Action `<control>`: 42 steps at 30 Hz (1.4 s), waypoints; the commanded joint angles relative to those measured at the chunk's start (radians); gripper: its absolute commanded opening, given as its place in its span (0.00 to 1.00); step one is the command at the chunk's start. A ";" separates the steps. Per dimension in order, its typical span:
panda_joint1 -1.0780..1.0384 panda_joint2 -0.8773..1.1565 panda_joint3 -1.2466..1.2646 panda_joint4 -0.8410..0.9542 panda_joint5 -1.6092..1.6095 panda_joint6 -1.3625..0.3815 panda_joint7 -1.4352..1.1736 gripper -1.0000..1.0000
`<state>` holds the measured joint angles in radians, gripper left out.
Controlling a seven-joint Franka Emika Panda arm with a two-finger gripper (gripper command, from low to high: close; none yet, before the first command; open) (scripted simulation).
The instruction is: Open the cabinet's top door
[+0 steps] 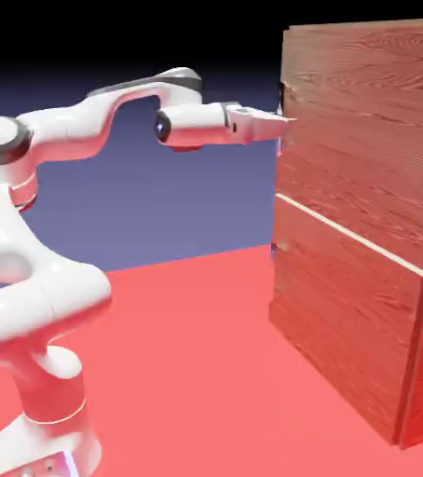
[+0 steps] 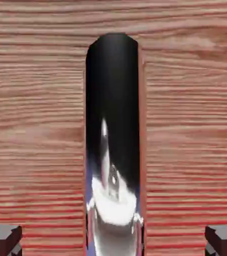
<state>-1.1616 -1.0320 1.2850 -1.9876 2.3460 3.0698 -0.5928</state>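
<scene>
Evidently, the gripper (image 2: 113, 241) is released, its 2 fingertips (image 2: 3, 241) wide apart around the top door's (image 2: 190, 120) dark handle (image 2: 112, 100), touching neither side.

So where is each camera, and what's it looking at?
Exterior view: it stands off to the side, facing the white arm and the wooden cabinet; the arm shows from its base up to the gripper.
Hand view: it rides on the robot's hand, looking along the gripper at a shiny dark handle; only two finger tips show.
Both see the cabinet's wood and the gripper's fingers.
</scene>
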 commanded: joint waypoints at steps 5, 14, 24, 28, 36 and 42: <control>0.175 -0.044 -0.133 -0.182 0.029 -0.139 -0.059 0.00; 0.501 -0.117 -0.391 -0.493 -0.044 -0.361 -0.127 0.00; 0.806 -0.270 -0.748 -0.785 -0.325 -0.593 -0.109 0.00; 0.870 -0.342 -0.893 -0.861 -0.470 -0.683 -0.084 0.00; 0.910 -0.452 -1.183 -0.943 -0.763 -0.869 -0.041 0.00; 0.900 -0.480 -1.400 -0.950 -0.968 -1.016 -0.030 0.00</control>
<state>-0.2614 -1.5120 -0.1155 -2.9372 1.3782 2.0531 -0.6225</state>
